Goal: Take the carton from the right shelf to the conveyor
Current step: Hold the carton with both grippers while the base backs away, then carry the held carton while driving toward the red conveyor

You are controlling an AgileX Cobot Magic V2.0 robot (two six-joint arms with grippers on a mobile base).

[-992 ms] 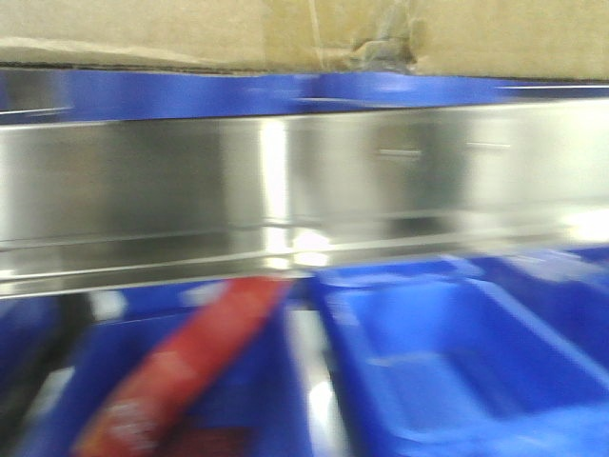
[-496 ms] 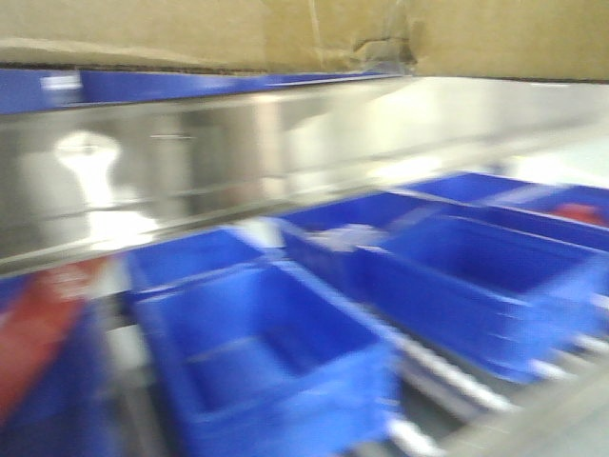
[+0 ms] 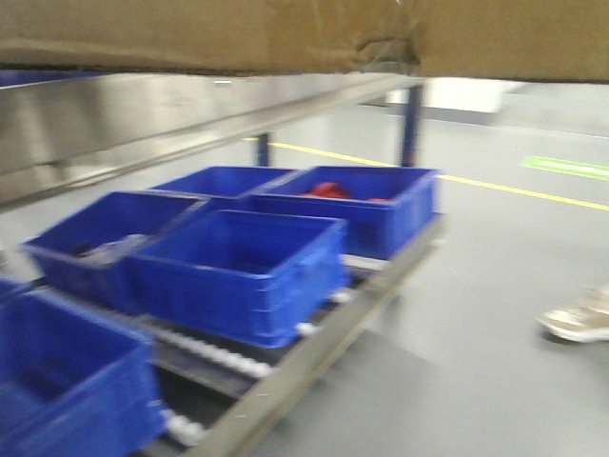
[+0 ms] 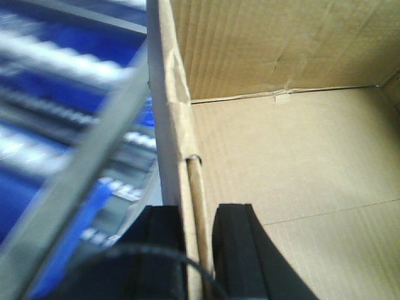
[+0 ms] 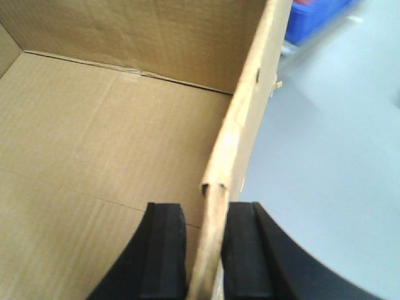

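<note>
The carton [image 3: 190, 33] is hanging across the top of the front view, above the shiny steel rail of the left shelf and the blue bins [image 3: 238, 271] sitting on the rollers below. It is showing plain brown corrugated board, open-topped and empty inside, with a crumpled tear [image 3: 385, 48] along its lower edge. The left claw [image 4: 197, 219] is clenching the carton's left wall, one black finger on each face. The right claw [image 5: 206, 219] is gripping the right wall likewise, over the grey floor [image 5: 337, 156].
</note>
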